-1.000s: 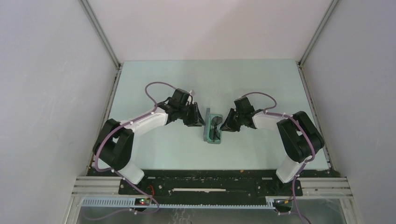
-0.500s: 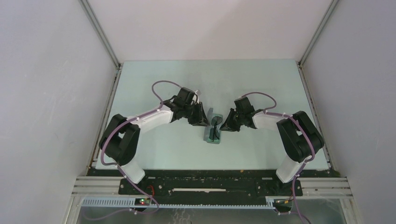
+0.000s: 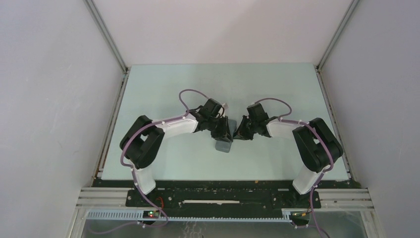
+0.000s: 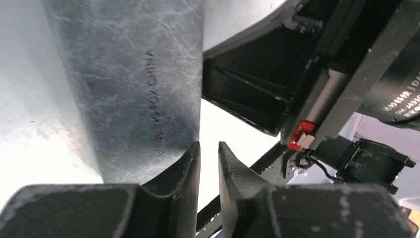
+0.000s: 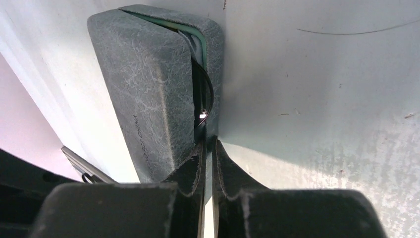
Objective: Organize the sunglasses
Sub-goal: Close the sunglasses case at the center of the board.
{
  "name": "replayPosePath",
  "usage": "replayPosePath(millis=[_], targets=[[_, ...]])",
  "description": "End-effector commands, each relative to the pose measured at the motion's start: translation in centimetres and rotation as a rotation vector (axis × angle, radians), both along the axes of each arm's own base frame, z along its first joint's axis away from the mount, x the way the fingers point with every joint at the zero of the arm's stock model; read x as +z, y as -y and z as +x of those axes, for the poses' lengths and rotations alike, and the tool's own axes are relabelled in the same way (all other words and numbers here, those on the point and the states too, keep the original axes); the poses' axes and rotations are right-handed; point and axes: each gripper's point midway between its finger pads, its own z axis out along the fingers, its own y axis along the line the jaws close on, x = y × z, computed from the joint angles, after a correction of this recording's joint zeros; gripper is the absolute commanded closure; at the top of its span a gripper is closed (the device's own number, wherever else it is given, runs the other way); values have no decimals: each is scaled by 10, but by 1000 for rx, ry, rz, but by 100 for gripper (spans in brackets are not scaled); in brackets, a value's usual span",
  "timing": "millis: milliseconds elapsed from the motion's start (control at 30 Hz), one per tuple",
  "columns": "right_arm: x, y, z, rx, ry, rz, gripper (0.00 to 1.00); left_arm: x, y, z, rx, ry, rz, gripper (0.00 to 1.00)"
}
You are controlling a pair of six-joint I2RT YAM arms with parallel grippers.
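The slate-grey case (image 3: 224, 145) lies mid-table between both arms, its lid folded almost down. In the right wrist view the lid (image 5: 143, 89) leaves a narrow slit, and the thin black frame of the sunglasses (image 5: 208, 94) shows inside it. My right gripper (image 5: 208, 144) (image 3: 236, 135) is shut on the rim of the case's lower half. My left gripper (image 4: 209, 145) (image 3: 226, 131) rests against the outside of the lid (image 4: 129, 89). Its fingers stand a narrow gap apart with nothing between them.
The pale green table (image 3: 208, 84) is walled by white panels left, right and back. The right arm's black wrist (image 4: 297, 74) fills the upper right of the left wrist view, close to my left fingers. Both arm bases sit at the near edge.
The left arm swung right and pushed the open lid over onto the case. The sunglasses, in plain view before, are now nearly covered. The right gripper stayed at the case's right side and closed further.
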Motion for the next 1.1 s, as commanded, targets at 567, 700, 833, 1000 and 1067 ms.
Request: replayPosePath(millis=[567, 700, 833, 1000, 1067], targets=[[40, 27, -12, 31, 121, -99, 73, 67, -21, 15, 24, 173, 2, 72], [48, 30, -16, 30, 134, -59, 67, 61, -24, 15, 34, 165, 18, 68], [51, 40, -21, 1, 144, -30, 66, 55, -26, 14, 42, 157, 31, 66], [51, 58, -23, -7, 171, -111, 76, 51, -26, 15, 46, 151, 41, 65], [53, 67, -24, -13, 188, -154, 77, 50, -27, 16, 50, 149, 46, 65]])
